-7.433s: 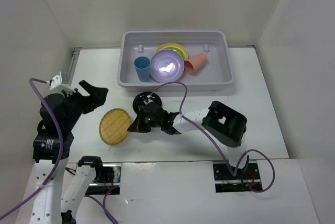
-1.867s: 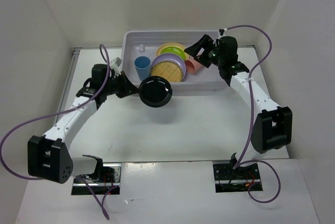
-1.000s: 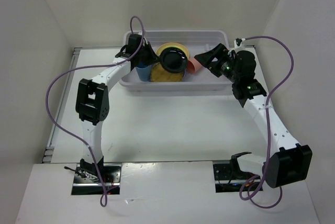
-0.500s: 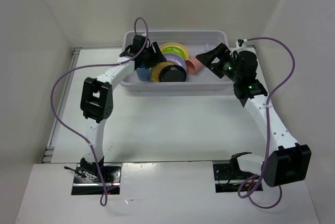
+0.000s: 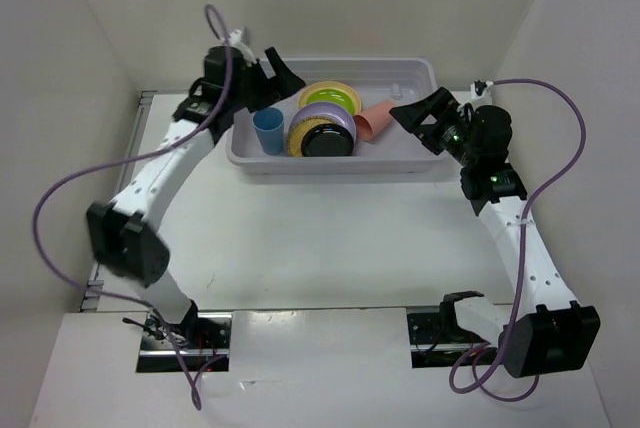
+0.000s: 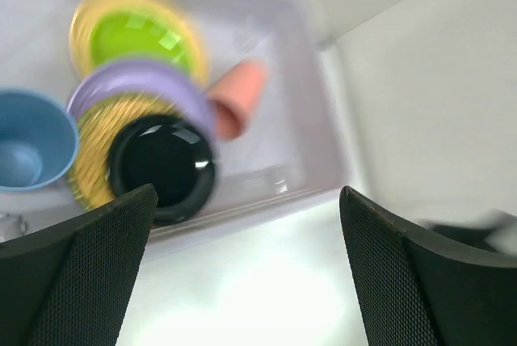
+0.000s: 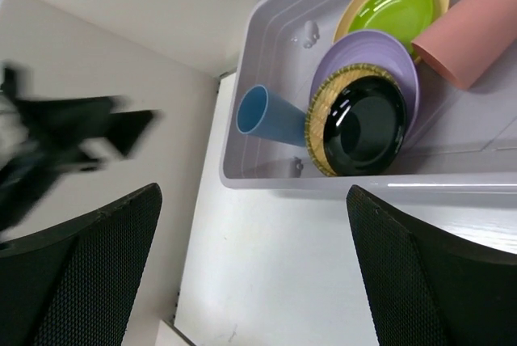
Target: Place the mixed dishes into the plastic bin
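Plastic bin [image 5: 395,155] sits at the far side of the counter [image 5: 330,238]. Inside it, the black plate [image 5: 327,141] lies on the tan woven plate [image 5: 297,138], with the lavender plate [image 5: 325,114] and lime green plate [image 5: 330,100] behind. Blue cup [image 5: 268,130] is at the left; salmon cup [image 5: 374,120] lies on its side at the right. Left gripper [image 5: 283,78] is over the bin's left end, right gripper [image 5: 412,118] at its right end. Both pairs of fingers are spread and empty.

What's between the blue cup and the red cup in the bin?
Overlapping plates: black plate on top, woven plate and lavender plate under it. This shows in the top and right wrist views.
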